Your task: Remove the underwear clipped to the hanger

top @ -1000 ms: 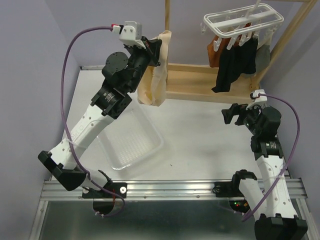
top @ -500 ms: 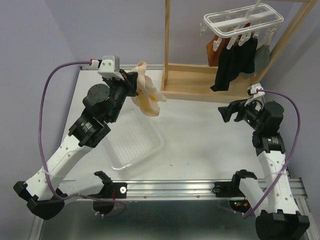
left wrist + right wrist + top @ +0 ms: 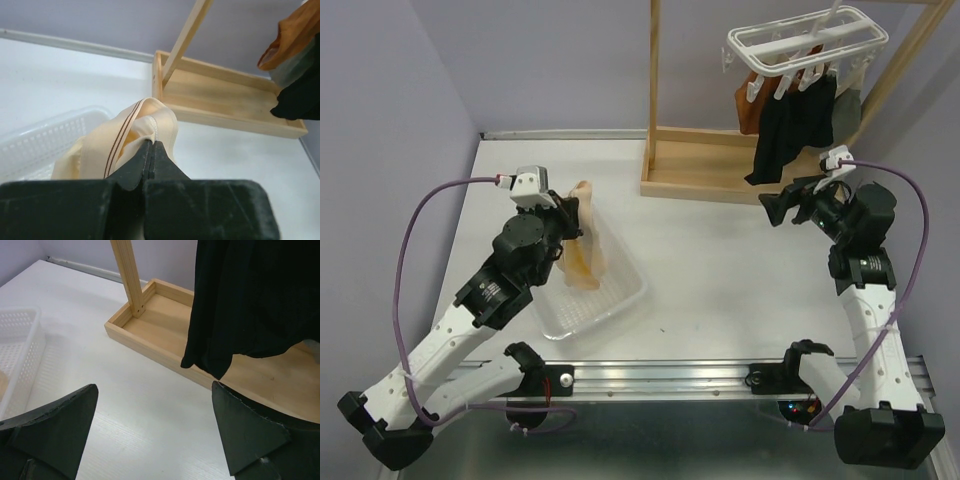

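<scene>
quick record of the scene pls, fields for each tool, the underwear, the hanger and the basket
left tool: shut on cream underwear
right tool: open, empty, facing black underwear
cream underwear: off the hanger, dangling over the basket
hanger: carries black underwear, rust-orange underwear, grey underwear
basket: clear plastic, on the table under the left tool
left to remove: three pieces

We see a tall wooden stand (image 3: 705,165) at the far side of the white table (image 3: 720,280), and a perforated plastic basket (image 3: 612,296), clear or perhaps white, nearer left.
</scene>
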Available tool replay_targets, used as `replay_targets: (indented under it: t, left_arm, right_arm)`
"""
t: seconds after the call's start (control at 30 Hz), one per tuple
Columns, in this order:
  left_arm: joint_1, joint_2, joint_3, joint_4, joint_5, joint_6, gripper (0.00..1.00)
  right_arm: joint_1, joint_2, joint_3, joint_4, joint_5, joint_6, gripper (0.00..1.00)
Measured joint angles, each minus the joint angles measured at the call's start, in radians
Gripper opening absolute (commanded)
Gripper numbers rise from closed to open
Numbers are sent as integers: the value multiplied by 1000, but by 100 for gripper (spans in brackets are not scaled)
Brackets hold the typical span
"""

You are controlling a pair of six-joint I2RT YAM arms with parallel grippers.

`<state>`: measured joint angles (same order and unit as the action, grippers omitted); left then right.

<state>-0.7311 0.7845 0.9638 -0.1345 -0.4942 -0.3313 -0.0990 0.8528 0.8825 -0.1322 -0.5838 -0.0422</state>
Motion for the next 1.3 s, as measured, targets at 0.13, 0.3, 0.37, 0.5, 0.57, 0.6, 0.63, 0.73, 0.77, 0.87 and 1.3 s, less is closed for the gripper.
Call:
replay_targets:
  t: [0.13, 0.3, 0.37, 0.5, 0.57, 0.6, 0.63, 0.73, 0.77, 0.87, 1.3]
  left_arm:
    - [0, -35, -103, -20, -15, -63, 74]
    - [0, -46, -127, -69, -30, -124, 98]
    - [0, -77, -127, -74, -34, -135, 99]
    - [0, -158, -127, -71, -35, -138, 99]
    - [0, -180, -127, -69, -34, -138, 99]
    - [1, -199, -127, -63, -34, -140, 99]
    - [1, -207, -127, -58, -34, -145, 99]
    - [3, -214, -130, -50, -32, -156, 99]
    - [3, -217, -135, -50, -29, -160, 99]
    - [5, -225, -146, -48, -28, -169, 99]
    - [5, -242, -152, -21, -23, -170, 99]
  right_arm:
    - [0, 55, 71, 27, 10, -6, 100]
    - [-29, 126, 214, 46, 14, -3, 100]
    - [-42, 161, 279, 60, 3, 8, 100]
    - [-59, 264, 421, 111, -47, 77, 100]
    - [-60, 315, 478, 125, -78, 129, 100]
    - [-60, 338, 499, 136, -92, 151, 100]
    - [-60, 371, 528, 155, -112, 192, 100]
    - [-59, 442, 576, 182, -148, 275, 99]
    - [-60, 460, 587, 188, -154, 293, 99]
    - [-60, 509, 615, 211, -166, 359, 98]
    - [-60, 583, 649, 276, -169, 469, 87]
